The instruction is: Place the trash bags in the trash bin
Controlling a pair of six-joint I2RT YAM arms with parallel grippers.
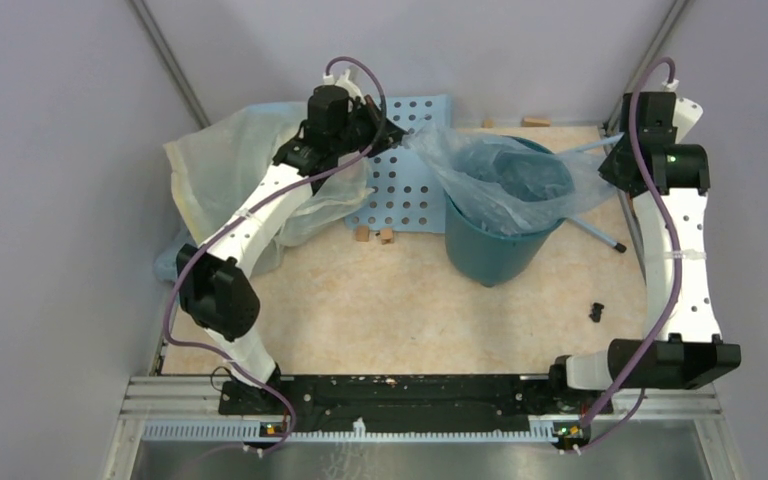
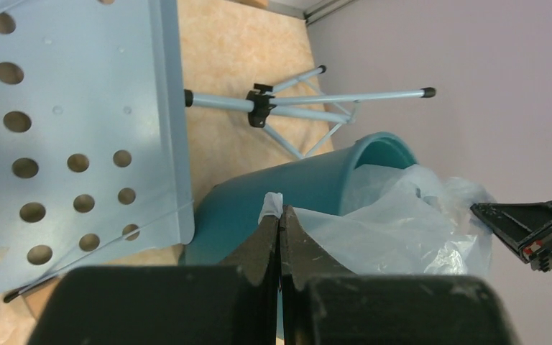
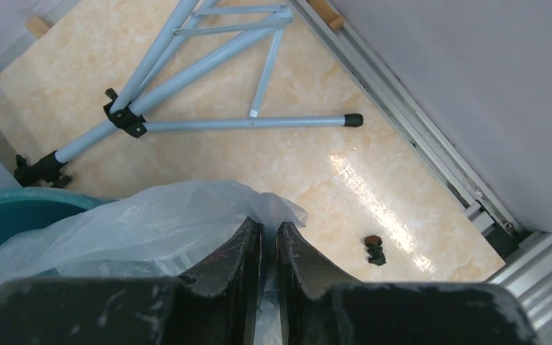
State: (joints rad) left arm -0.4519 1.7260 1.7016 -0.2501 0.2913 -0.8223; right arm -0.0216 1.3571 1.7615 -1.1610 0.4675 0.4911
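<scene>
The pale blue trash bag (image 1: 500,165) is spread across the mouth of the teal trash bin (image 1: 490,250), sagging inside. The left hand (image 2: 280,215) pinches one edge, fingers tight together; the right hand (image 3: 268,228) clamps the opposite edge. The bin stands on the table (image 1: 380,300), beside the perforated panel (image 1: 405,190).

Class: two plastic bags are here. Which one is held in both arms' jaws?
The pale blue bag, stretched over the teal bin; the yellowish bag lies unheld at the far left.
</scene>
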